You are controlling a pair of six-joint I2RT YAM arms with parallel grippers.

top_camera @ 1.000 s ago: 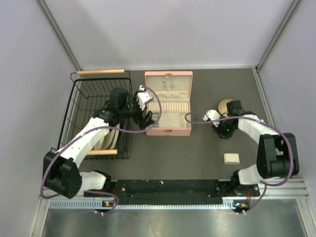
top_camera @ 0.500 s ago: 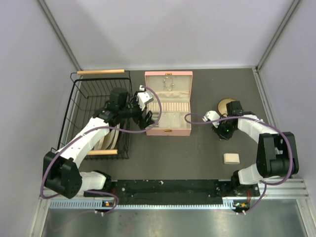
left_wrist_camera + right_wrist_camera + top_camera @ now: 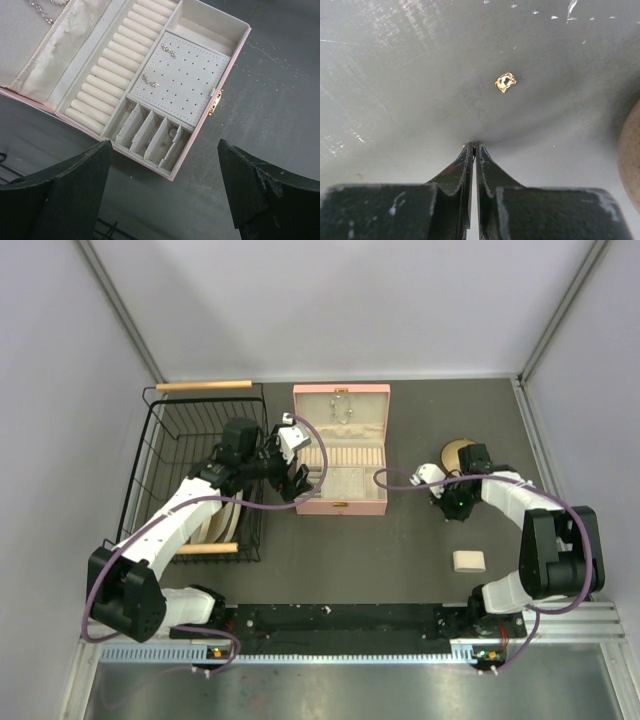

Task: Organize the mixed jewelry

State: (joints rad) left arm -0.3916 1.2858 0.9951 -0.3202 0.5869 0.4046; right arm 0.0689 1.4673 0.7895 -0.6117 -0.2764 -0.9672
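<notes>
The pink jewelry box (image 3: 340, 448) stands open; in the left wrist view (image 3: 220, 95) it holds sparkly studs (image 3: 168, 49) on its perforated pad, a silvery chain (image 3: 42, 12) in the lid and a tiny pale bead (image 3: 173, 133) in a front slot. My left gripper (image 3: 297, 480) hangs open and empty over the table by the box's front left corner (image 3: 165, 200). My right gripper (image 3: 455, 506) is shut, its tips (image 3: 474, 145) on the table. A tiny glint shows at the tips; I cannot tell if anything is pinched. A small gold piece (image 3: 505, 82) lies just beyond them.
A black wire basket (image 3: 160, 470) with plates stands left of the box. A round wooden bowl (image 3: 458, 452) sits just behind my right gripper, its edge in the right wrist view (image 3: 632, 150). A beige block (image 3: 468, 561) lies nearer the front right.
My right gripper has closed fully in the same place on the table. The left arm has not moved.
</notes>
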